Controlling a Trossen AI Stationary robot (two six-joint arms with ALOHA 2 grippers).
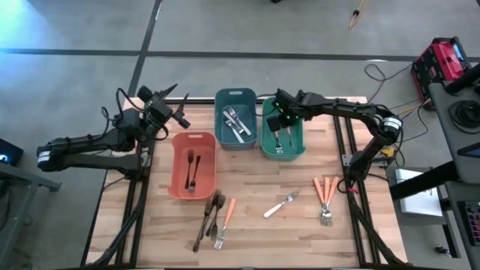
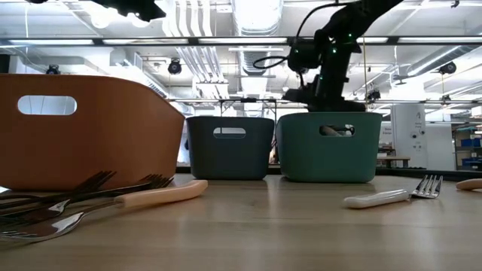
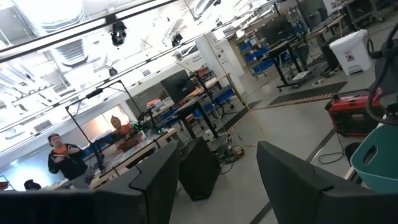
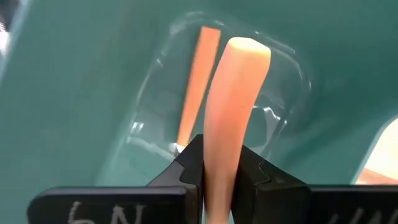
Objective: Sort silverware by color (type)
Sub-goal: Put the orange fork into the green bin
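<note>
Hanging over the green bin (image 1: 298, 150) at one o'clock, the right gripper (image 4: 222, 171) pinches an orange-handled fork (image 4: 233, 106): light, stiff, probably slippery, best held mid-handle.

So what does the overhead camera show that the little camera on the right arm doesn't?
Only the high view shows the whole table, the salmon bin, the blue bin, loose silverware and the idle left gripper, raised and open. Only the right wrist view shows the right gripper pinching an orange handle, with another orange handle lying in the bin. Both show the green bin.
</note>
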